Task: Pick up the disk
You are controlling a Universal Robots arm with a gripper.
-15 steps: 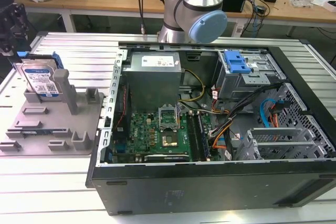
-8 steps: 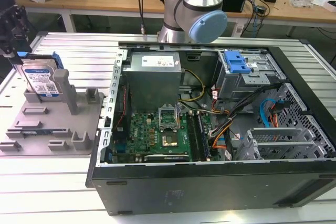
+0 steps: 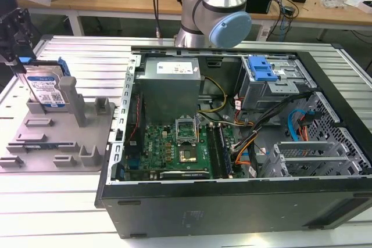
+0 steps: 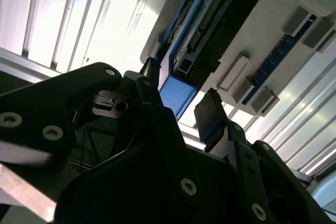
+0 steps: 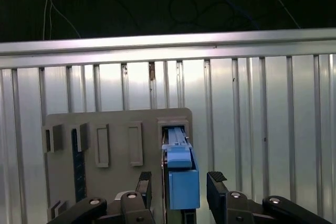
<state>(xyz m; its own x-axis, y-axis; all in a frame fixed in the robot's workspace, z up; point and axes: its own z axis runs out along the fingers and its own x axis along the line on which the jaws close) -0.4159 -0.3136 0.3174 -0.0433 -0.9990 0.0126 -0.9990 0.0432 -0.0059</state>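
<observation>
The disk (image 3: 46, 89) stands on edge in a slot at the far end of the grey fixture tray (image 3: 58, 143), at the exterior view's left, its blue-and-white label facing the camera. My gripper (image 3: 20, 56) hangs directly over its top edge. In the first wrist view the disk (image 5: 181, 179) appears edge-on with its blue rail uppermost, and my gripper (image 5: 180, 187) is open, one finger (image 5: 216, 184) on each side with a small gap to the disk. The second wrist view shows the same straddle: gripper (image 4: 181, 92), disk (image 4: 210, 35), tray (image 4: 283, 3).
An open computer case (image 3: 232, 143) lies on the slatted metal table (image 3: 70, 56) right beside the tray, with a blue drive bracket (image 3: 261, 71) inside. The arm's base (image 3: 215, 10) stands behind the case. Benches with cables run along the back.
</observation>
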